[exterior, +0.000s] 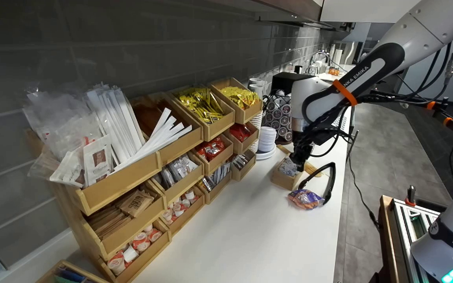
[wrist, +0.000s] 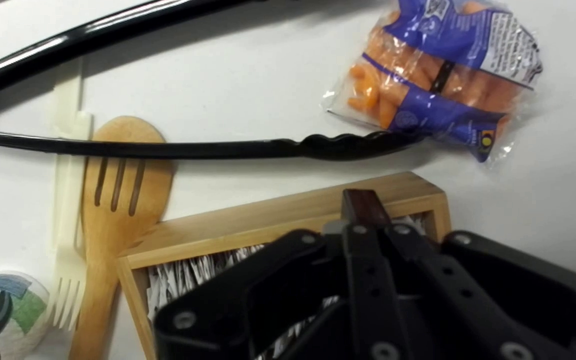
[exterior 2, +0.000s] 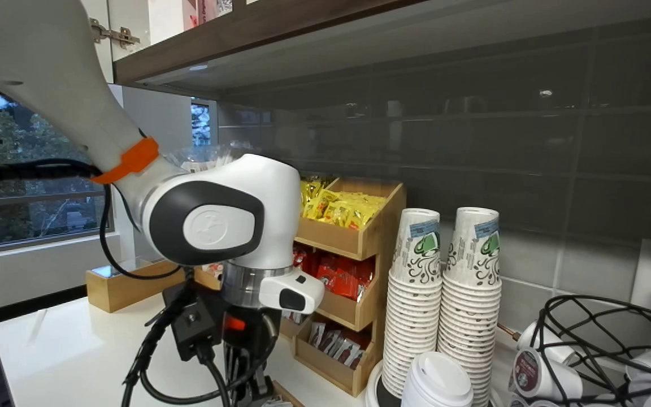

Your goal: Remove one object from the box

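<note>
The box (exterior: pixel 282 180) is a small tan wooden-looking box on the white counter in an exterior view. Its rim fills the lower middle of the wrist view (wrist: pixel 248 216), and a corner shows at the bottom of an exterior view (exterior 2: pixel 286 394). It is full of upright white and dark packets (wrist: pixel 193 272). My gripper (wrist: pixel 365 206) has its fingers together over the box's long rim near one corner; in an exterior view the gripper (exterior: pixel 299 160) is at the box's edge. I see no packet between the dark, reddish fingertips. Most of the box's inside is hidden by the fingers.
Black tongs (wrist: pixel 248 150) lie beside the box, touching a purple bag of carrots (wrist: pixel 430 82). A slotted wooden spoon (wrist: pixel 113 185), white forks (wrist: pixel 71 240) and a paper cup (wrist: pixel 8 310) lie beside it. A tiered wooden rack (exterior: pixel 132 173) and stacked cups (exterior 2: pixel 413 316) stand along the wall.
</note>
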You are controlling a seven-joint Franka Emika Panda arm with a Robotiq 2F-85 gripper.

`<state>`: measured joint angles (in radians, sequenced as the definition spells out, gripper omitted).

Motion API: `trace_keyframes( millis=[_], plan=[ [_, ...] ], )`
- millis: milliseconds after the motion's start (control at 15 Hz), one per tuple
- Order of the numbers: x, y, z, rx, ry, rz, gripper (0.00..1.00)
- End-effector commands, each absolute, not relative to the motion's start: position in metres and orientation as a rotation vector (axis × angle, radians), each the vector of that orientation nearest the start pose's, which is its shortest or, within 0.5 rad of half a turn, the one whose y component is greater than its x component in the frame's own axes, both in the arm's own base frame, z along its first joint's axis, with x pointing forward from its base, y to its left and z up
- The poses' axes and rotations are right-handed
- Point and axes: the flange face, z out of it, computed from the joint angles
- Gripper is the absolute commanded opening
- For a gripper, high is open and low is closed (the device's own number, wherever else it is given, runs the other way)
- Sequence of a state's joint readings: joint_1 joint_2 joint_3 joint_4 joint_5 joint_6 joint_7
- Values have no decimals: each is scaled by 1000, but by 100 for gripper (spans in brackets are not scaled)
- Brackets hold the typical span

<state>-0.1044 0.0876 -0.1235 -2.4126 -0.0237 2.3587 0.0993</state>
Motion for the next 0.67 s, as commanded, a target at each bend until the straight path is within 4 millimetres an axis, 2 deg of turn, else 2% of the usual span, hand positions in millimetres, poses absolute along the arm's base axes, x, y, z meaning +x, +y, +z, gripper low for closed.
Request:
trace_keyframes(
  millis=[0,267,600],
  plan=[
    [465,-108,278,-3107,490,219,0],
    [468,-106,300,-3083,478,163,0],
    [468,-99,316,-3078,459,126,0]
  ],
)
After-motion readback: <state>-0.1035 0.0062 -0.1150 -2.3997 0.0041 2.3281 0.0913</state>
